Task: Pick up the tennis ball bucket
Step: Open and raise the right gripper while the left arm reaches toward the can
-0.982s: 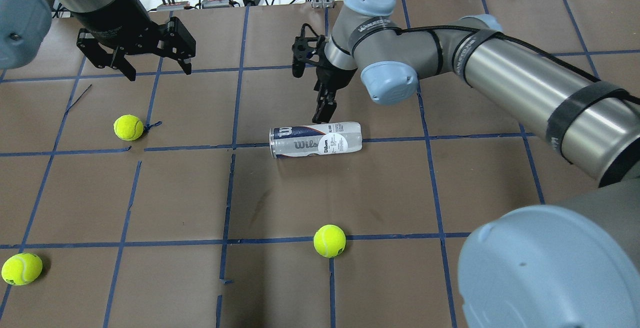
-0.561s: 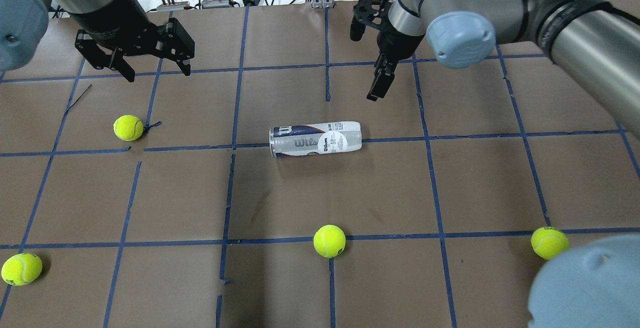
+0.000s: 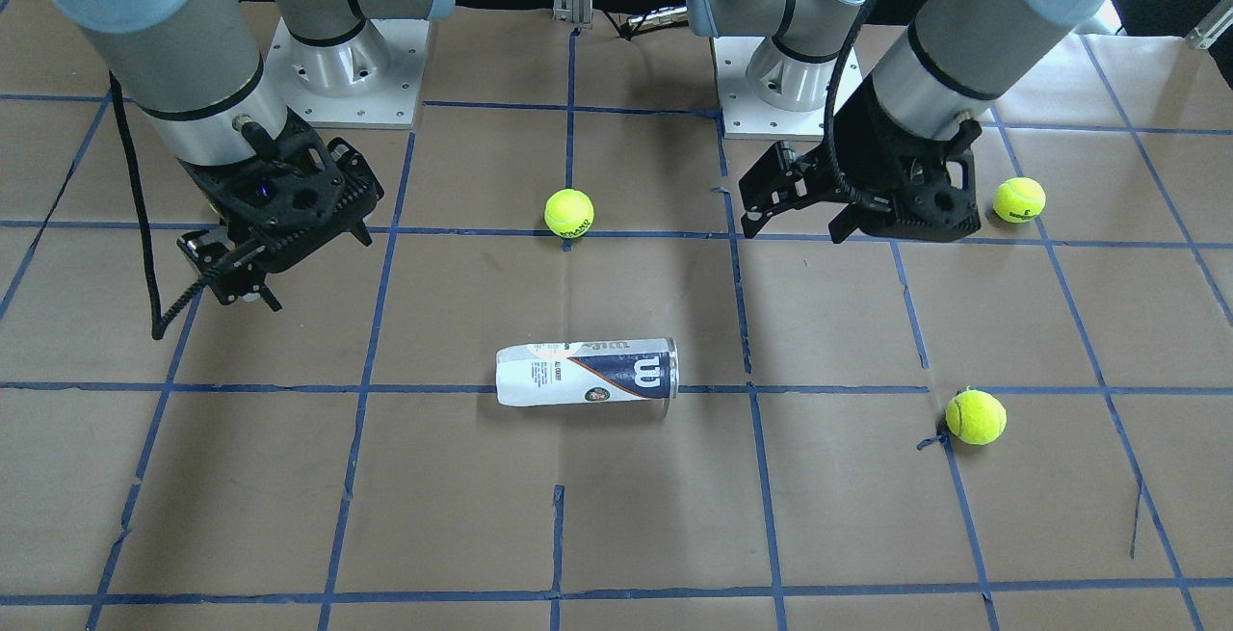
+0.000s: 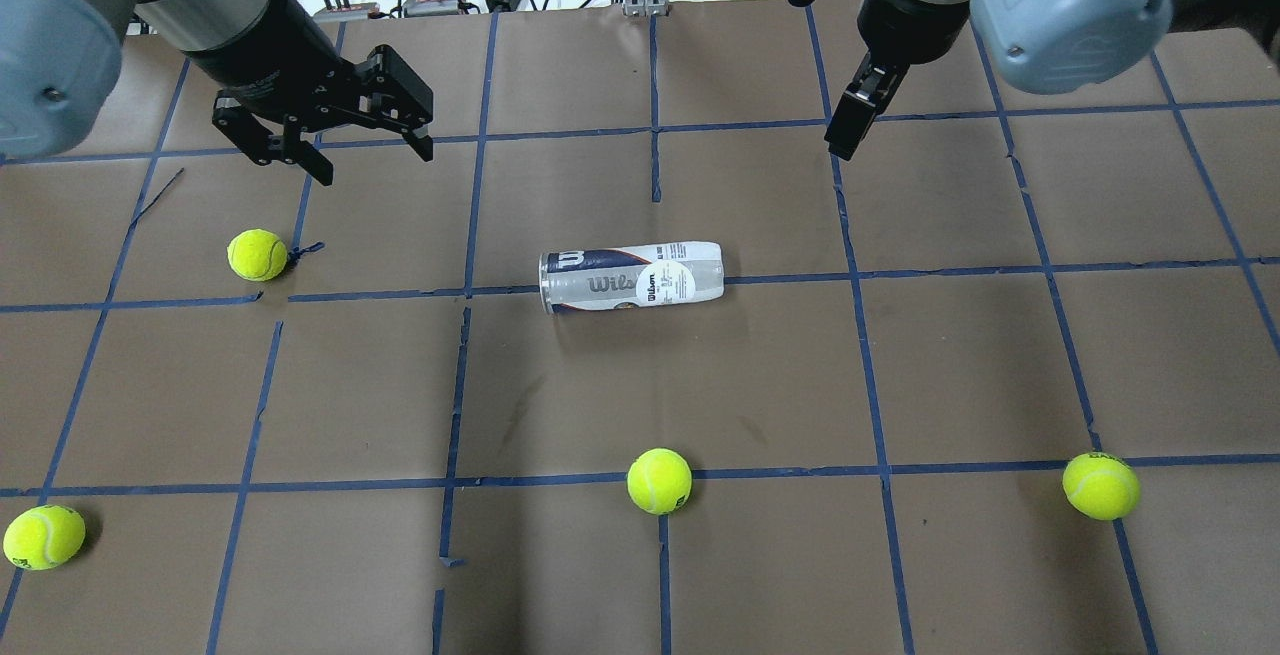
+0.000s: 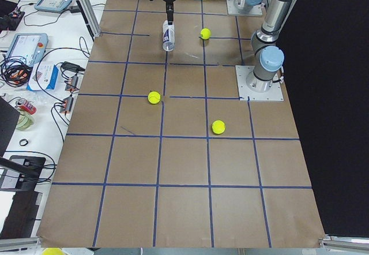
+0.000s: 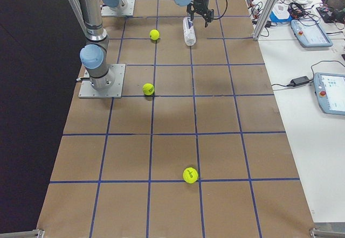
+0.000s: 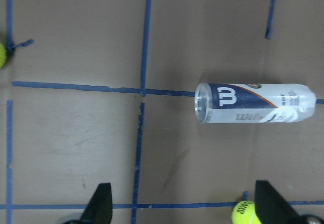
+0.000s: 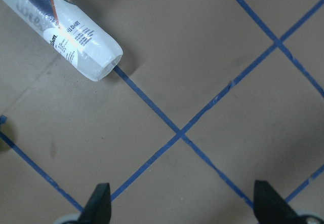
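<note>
The tennis ball bucket (image 4: 630, 280) is a clear tube with a white and navy "W" label. It lies on its side at the middle of the table, open rim toward the left, and nothing holds it. It also shows in the front view (image 3: 586, 373), the left wrist view (image 7: 253, 104) and the right wrist view (image 8: 66, 29). My left gripper (image 4: 372, 157) is open and empty, hanging above the table to the far left of the bucket (image 3: 795, 226). My right gripper (image 4: 842, 140) is open and empty, raised to the far right of it (image 3: 241, 279).
Several yellow-green tennis balls lie loose: one left of the bucket (image 4: 257, 254), one in front of it (image 4: 659, 481), one at the front right (image 4: 1100, 485), one at the front left (image 4: 43, 536). Blue tape lines grid the brown table. Cables and boxes lie past the far edge.
My right gripper has pulled away from the bucket's far side, up and to the far right. My left gripper has shifted a little right toward the bucket. The bucket has not moved.
</note>
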Tool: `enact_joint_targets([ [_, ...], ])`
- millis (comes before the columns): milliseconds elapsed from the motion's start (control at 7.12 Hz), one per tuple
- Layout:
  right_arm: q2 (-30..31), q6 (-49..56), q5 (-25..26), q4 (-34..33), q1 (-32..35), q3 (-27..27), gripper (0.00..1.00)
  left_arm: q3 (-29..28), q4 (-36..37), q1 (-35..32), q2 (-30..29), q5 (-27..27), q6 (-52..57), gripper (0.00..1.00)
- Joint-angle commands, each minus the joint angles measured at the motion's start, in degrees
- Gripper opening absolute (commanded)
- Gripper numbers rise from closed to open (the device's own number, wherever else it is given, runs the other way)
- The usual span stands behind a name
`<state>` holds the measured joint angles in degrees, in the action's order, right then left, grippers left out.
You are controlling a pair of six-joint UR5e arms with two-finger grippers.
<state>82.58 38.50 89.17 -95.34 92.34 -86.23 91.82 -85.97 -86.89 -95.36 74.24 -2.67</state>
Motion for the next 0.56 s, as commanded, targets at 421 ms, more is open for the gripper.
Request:
enact_joint_targets([
  [421, 5.48, -33.55, 0.56, 9.88, -7.32, -0.34, 1.00, 15.48, 29.49, 0.15, -12.54, -17.19, -0.48, 1.00],
])
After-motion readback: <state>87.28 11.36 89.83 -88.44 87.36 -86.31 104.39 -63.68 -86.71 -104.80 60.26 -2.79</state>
